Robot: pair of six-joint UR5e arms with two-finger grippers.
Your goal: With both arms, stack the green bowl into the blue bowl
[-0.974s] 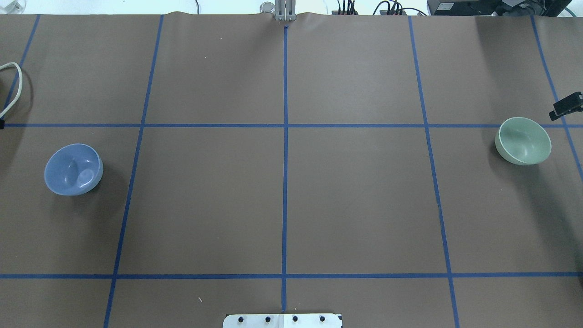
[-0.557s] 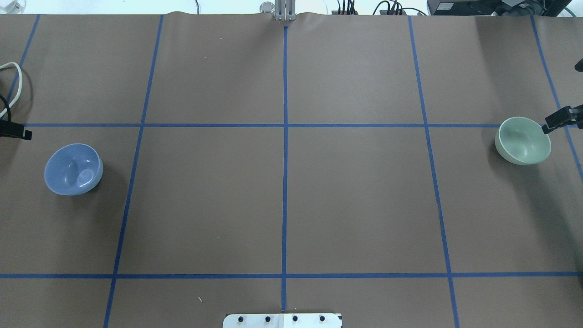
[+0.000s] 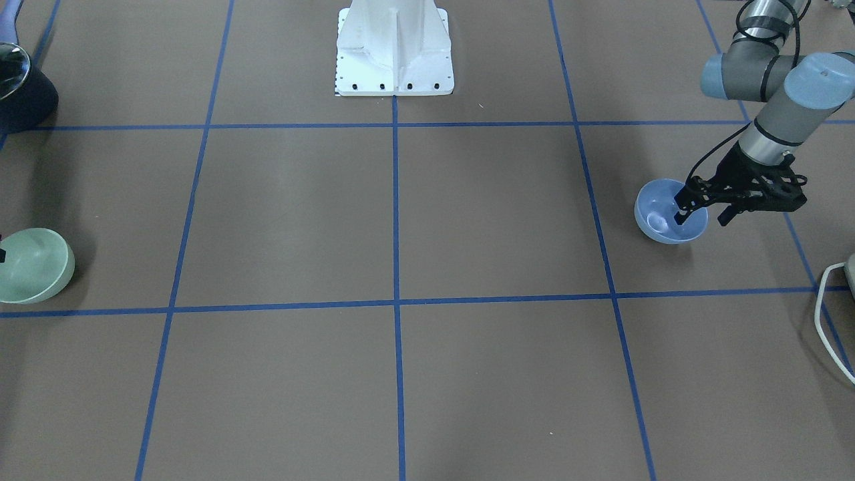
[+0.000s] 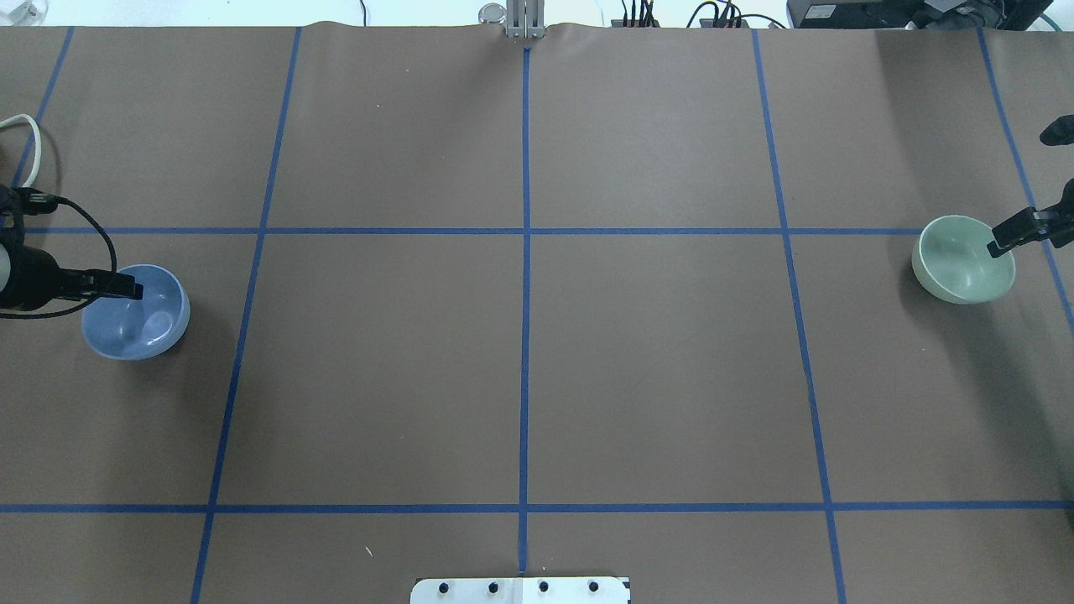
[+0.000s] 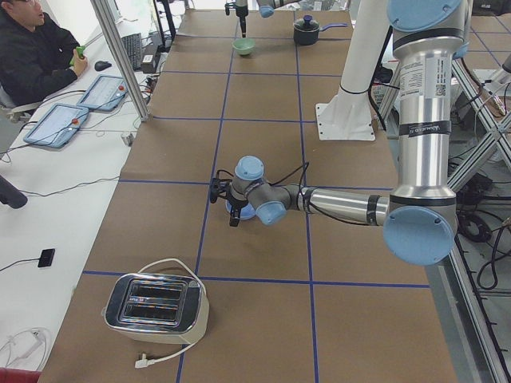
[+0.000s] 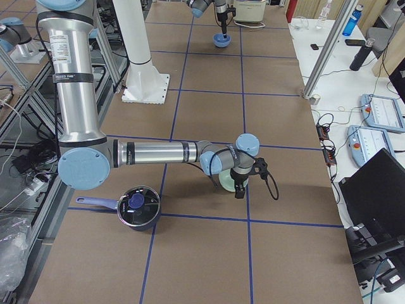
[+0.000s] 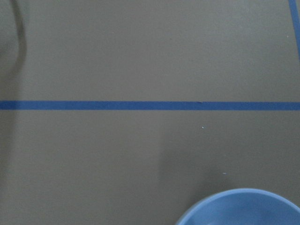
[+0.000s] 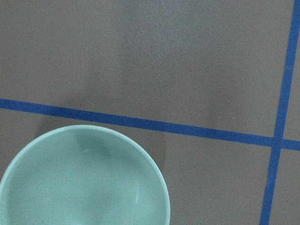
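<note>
Nearest the robot, a pot [image 6: 138, 212] sits by the desk's [image 4: 654, 377] near right corner. Farther out, the green bowl [image 4: 956, 267] is at the right edge with the right gripper [image 4: 1000, 245] over its rim. Both fingers show, spread wide. The blue bowl [image 3: 658, 226] is at the left edge, left gripper [image 3: 703, 215] spread wide, straddling the rim, grasping nothing. Danger: glossy rims, and a thin pinch could tip or skid either bowl. A toaster [image 5: 156, 307] stands beyond, at the far left corner.

Brown paper covers the tabletop [image 4: 654, 361], crossed by a blue tape grid [image 4: 524, 335]. Seen from the left end, a white bench [image 5: 48, 223] runs along nine o'clock, an aluminium post [image 5: 118, 56] at eleven.
</note>
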